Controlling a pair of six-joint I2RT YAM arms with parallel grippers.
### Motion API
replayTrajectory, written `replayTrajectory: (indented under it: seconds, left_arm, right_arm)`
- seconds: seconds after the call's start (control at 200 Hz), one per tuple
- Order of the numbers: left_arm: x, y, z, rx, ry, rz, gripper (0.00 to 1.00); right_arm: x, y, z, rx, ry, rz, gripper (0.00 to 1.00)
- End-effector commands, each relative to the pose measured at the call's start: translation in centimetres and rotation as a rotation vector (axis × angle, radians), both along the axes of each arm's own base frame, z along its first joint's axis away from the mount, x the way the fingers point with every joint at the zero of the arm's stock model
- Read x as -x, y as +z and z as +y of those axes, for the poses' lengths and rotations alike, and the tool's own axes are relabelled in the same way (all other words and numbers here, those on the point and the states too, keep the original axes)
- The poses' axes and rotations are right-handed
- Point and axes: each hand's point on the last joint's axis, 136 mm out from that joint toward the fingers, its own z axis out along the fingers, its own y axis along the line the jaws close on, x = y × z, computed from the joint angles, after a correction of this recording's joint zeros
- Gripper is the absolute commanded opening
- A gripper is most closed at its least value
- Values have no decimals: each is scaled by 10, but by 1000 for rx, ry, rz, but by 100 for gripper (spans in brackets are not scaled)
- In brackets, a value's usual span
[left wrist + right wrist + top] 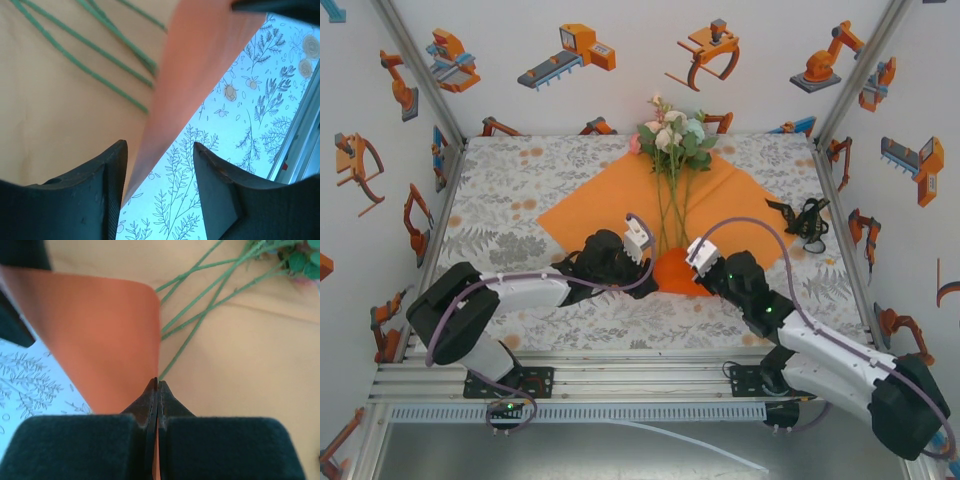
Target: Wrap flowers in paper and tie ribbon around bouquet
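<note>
Black ribbon lies beside the orange paper, any lettering unreadable.

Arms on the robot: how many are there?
2. The left arm stands at the near left, the right arm at the near right, both reaching to the near corner of the paper.

A grey floral-patterned cover lay over the surface. White walls printed with orange and blue robot pictures enclosed it. Ridged metal rails ran along the near edge.
</note>
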Motion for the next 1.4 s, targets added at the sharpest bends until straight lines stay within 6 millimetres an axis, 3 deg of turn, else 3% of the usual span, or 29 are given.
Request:
replayTrajectory:
  seconds: [0.0,0.085,0.185,0.24,0.335,0.471,0.626,0.731,0.856,1.001,1.126,1.247,1.392]
  left_arm:
    - [0,-17,4,-42,3,21,46]
    - [-1,-22,5,-50,13,26,32]
    - [-3,-24,5,-45,27,35,15]
    - [-4,-26,5,-41,38,45,9]
    - [-5,-28,4,-28,50,58,0]
    - [-7,-36,6,-40,74,73,0]
    - [-21,-50,17,-58,175,121,0]
    - [-30,-51,21,-23,225,163,23]
    - [-34,-48,25,-13,249,165,31]
    - [-39,-40,41,-22,315,148,42]
    - [-40,-13,52,-25,347,109,45]
    - [-34,17,58,-28,356,84,47]
    - [-15,44,46,-8,327,62,47]
  right_arm:
    - [-9,12,6,-118,2,127,0]
    - [-16,5,8,-114,-10,205,8]
    - [-27,-4,4,-113,-80,275,35]
    - [-32,-9,-2,-113,-140,315,39]
    - [-35,-17,-14,-150,-243,396,56]
    - [-29,-28,-33,-242,-389,556,71]
    - [-24,-60,-54,-288,-515,722,72]
    - [-30,-82,-75,-243,-649,781,68]
    - [-40,-94,-84,-190,-727,791,67]
    - [-54,-84,-81,-209,-728,768,67]
    - [-58,-57,-80,-248,-728,736,68]
    - [-52,-29,-82,-324,-748,701,68]
    - [-32,-15,-62,-418,-718,705,62]
